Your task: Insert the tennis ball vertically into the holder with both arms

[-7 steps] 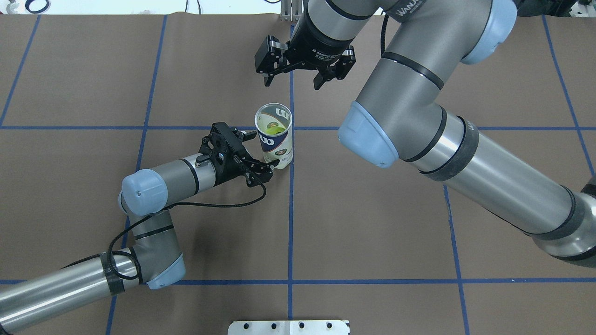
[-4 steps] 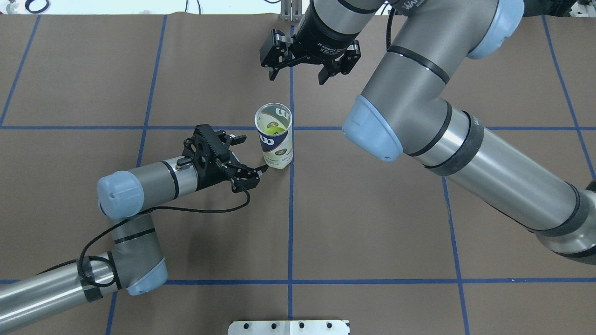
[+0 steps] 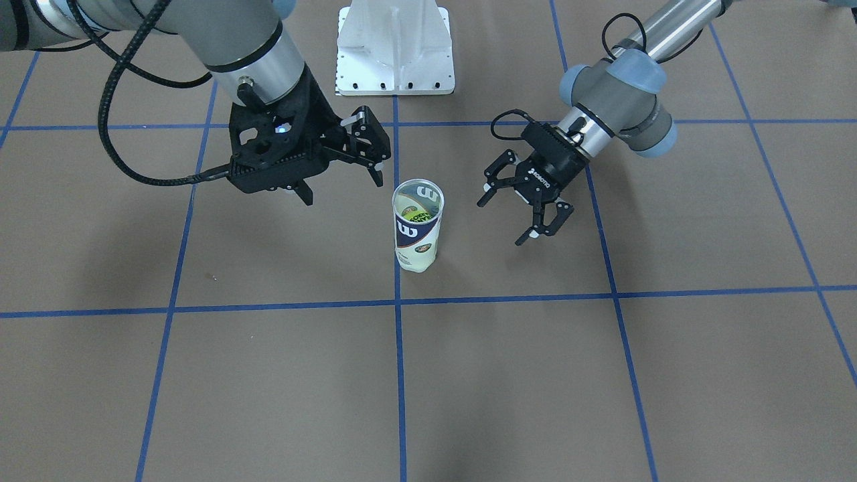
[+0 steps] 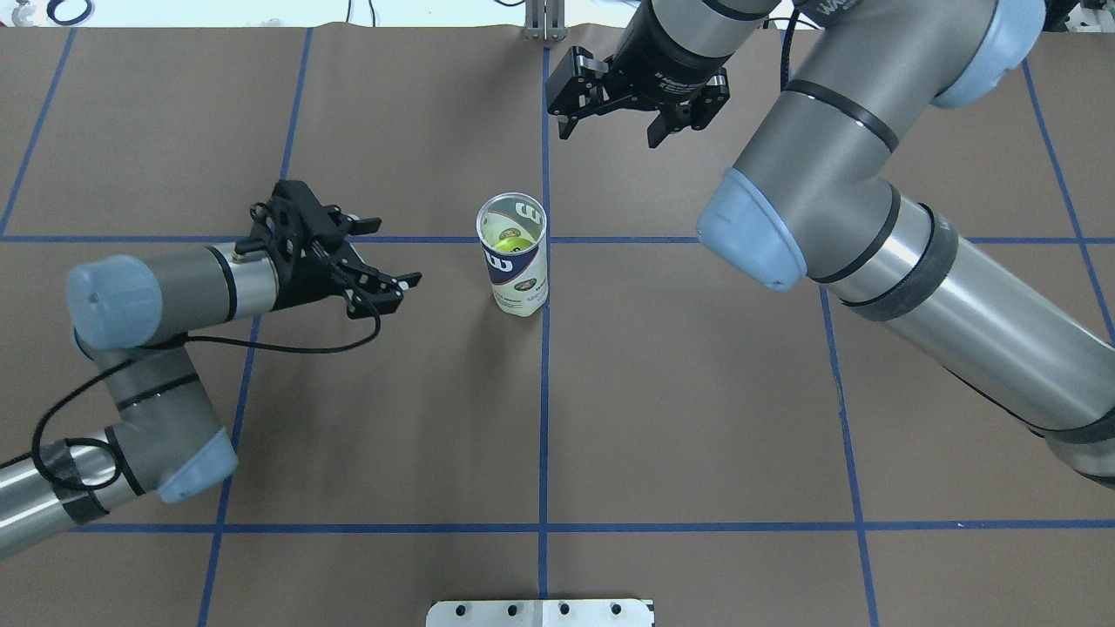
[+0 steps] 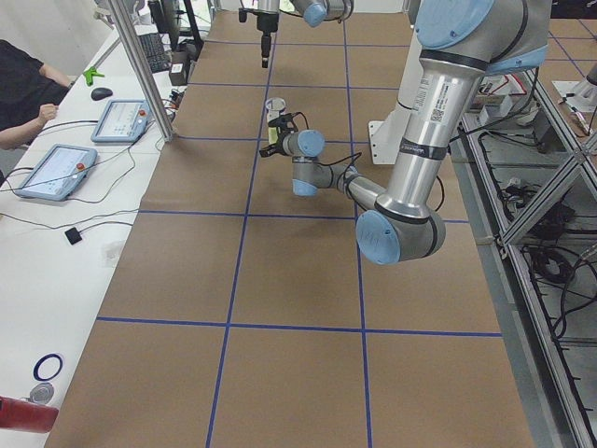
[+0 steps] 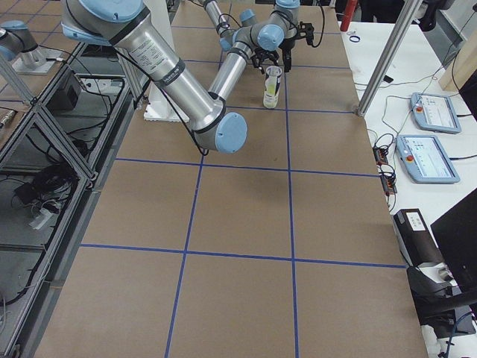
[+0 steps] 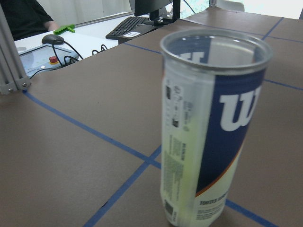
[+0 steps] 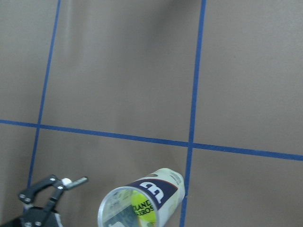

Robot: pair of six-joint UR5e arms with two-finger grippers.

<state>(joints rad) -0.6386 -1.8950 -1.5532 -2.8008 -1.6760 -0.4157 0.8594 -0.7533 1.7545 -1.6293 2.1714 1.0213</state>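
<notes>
- Big change: the left gripper (image 4: 394, 252) has backed right off the holder (image 4: 514, 261). A second ago its fingers were open right by the base of the can; now it sits well apart at the holder's 9 o'clock in the overhead view, fingers spread wide with nothing between them.
- The right gripper (image 4: 610, 138) has drifted too. It was hanging at about 12 o'clock of the holder and is now further out at about 1 o'clock, fingers also apart and empty.
- The holder hasn't budged. It stands upright on its own mid-table (image 4: 697, 392), just beside the crossing of the blue lines (image 4: 543, 418), with nothing touching it.
- The ball (image 3: 416, 213) is down inside the can; you can see yellow-green through the open mouth from above, and the right wrist view shows it too.
- My read: the insert is basically done and both arms are just clearing out. The only thing left is getting away without bumping the can.
</notes>
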